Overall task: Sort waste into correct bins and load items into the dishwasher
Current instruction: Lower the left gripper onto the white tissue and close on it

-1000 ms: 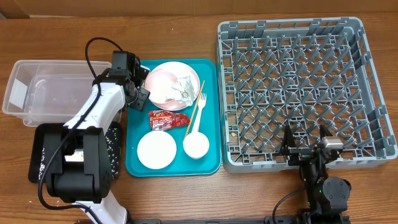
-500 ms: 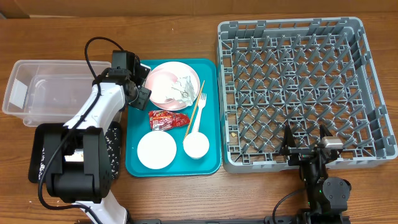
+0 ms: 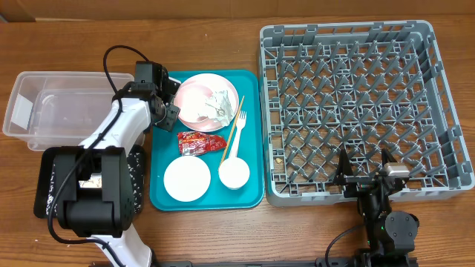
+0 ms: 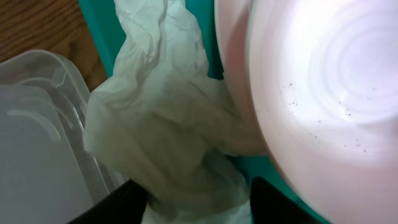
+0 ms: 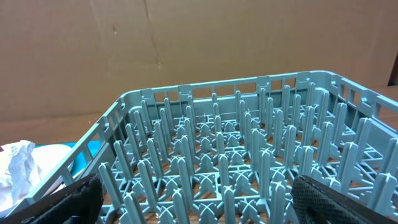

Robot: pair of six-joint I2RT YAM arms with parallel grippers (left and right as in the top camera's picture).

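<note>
My left gripper (image 3: 169, 113) is at the teal tray's left edge, beside the pale pink plate (image 3: 194, 96). In the left wrist view its fingers (image 4: 199, 208) are closing on a crumpled white napkin (image 4: 168, 124) between the clear tub (image 4: 37, 155) and the plate (image 4: 323, 93). Another napkin (image 3: 219, 105) lies on the plate. A red wrapper (image 3: 199, 142), chopstick (image 3: 231, 133), white fork (image 3: 239, 126), white bowl (image 3: 187, 179) and cup (image 3: 234, 173) lie on the tray. My right gripper (image 3: 365, 172) is open and empty at the front edge of the grey dish rack (image 3: 356, 104).
The clear tub (image 3: 44, 111) stands left of the teal tray (image 3: 252, 194). The black tray (image 3: 137, 174) lies under my left arm's base. The rack's pegs (image 5: 236, 155) fill the right wrist view between my right fingers (image 5: 193, 199). Brown cardboard stands behind.
My left gripper has shifted very slightly at the tray's left edge. The right arm has not moved.
</note>
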